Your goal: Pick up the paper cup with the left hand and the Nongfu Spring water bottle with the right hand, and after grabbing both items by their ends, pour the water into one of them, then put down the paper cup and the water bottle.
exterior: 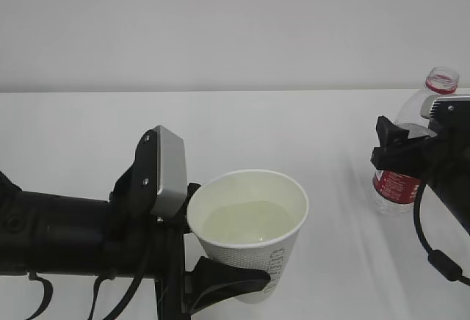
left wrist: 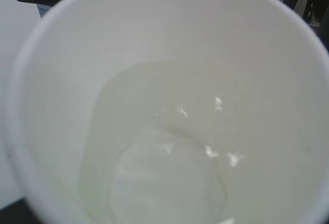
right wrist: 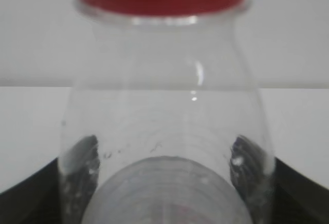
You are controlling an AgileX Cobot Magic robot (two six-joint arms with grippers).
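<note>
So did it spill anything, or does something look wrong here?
Nothing stands out. The paper cup sits upright in the left hand with the water pooled inside, and the table shows no puddle. The Nongfu Spring water bottle stands upright, uncapped.

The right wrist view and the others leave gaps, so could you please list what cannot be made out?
- Nongfu Spring water bottle: right wrist view blurred; fingers seen only through plastic, so contact is unclear.
- Bottle's far side, exterior view: hidden by the right hand.
- Paper cup: base partly hidden by the left hand in the exterior view.
- Left hand: left wrist view filled by the cup and water.
</note>
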